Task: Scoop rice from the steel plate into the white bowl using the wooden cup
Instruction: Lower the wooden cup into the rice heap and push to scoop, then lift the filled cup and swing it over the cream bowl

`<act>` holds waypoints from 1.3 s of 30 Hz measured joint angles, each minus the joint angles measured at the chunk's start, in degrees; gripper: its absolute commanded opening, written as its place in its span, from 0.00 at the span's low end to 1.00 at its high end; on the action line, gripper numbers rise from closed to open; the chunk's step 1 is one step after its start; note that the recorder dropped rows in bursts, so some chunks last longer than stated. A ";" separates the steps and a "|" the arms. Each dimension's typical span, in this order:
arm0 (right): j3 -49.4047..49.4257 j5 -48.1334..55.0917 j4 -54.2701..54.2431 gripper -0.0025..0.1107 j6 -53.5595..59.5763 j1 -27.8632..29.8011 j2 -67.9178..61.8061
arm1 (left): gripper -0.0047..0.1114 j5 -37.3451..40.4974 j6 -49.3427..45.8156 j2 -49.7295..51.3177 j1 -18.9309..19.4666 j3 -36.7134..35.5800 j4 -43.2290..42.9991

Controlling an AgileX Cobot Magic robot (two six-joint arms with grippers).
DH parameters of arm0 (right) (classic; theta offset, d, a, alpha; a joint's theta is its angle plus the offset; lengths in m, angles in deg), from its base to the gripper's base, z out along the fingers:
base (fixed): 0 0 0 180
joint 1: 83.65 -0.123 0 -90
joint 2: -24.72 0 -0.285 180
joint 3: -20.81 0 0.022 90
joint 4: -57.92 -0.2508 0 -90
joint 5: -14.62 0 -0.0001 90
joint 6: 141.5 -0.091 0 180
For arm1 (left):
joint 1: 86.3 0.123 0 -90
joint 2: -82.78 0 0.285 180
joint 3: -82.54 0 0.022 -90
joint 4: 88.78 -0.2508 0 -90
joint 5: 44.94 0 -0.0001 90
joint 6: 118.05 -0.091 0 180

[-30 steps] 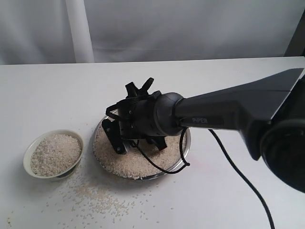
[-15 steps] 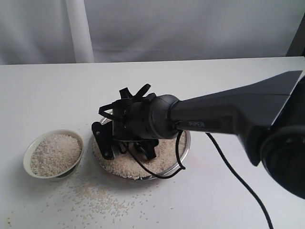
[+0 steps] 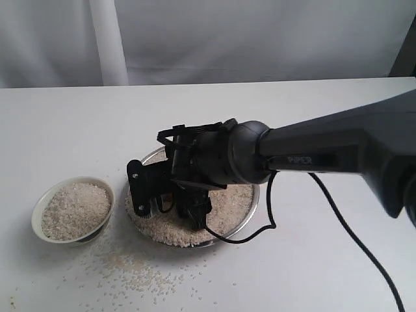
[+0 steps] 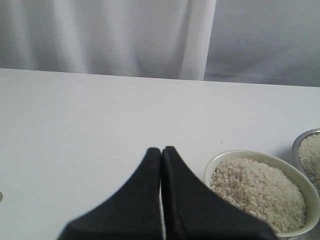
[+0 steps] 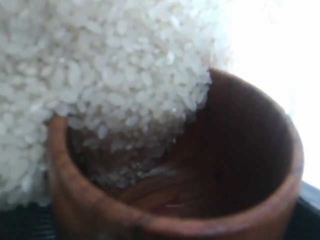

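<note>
Rice point(image 5: 100, 75) spills into the mouth of the wooden cup point(image 5: 240, 165), which lies tipped against the heap; in the right wrist view we see grains banked up inside one side of its dark interior, while the other side is bare wood. The heap it digs into fills the steel plate point(image 3: 251, 203), near the middle of the white table point(image 3: 65, 130).

From the exterior view we cannot see the cup itself, since the right gripper point(image 3: 168, 211) covers it. Its black fingers stand wide apart, low over the plate's near side, clasped on the cup. A black cable point(image 3: 338, 214) trails from that arm across the table.

Just left of the plate, apart from it, sits the white bowl point(image 3: 37, 218), heaped nearly to its rim with more rice. Loose grains point(image 3: 130, 266) lie scattered on the table in front of the bowl and plate.

The left gripper point(image 4: 161, 152) hangs over bare table beside the bowl, its two fingers pressed together with nothing between them.
</note>
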 measured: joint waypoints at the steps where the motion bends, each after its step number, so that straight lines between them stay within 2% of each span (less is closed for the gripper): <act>1: 0.61 -1.05 -0.89 0.02 0.00 0.28 0.32 | 0.04 0.00 0.00 0.00 0.00 0.00 0.00; 21: 9.07 -23.22 -15.22 0.02 -1.47 7.55 2.04 | 0.04 0.00 0.00 0.00 0.00 0.00 0.00; 31: 14.95 -29.57 -16.91 0.02 -1.70 8.06 6.68 | 0.04 0.00 0.00 0.00 0.00 0.00 0.00; 39: 15.68 -28.86 -18.57 0.02 -0.90 7.21 8.57 | 0.04 0.00 0.00 0.00 0.00 0.00 0.00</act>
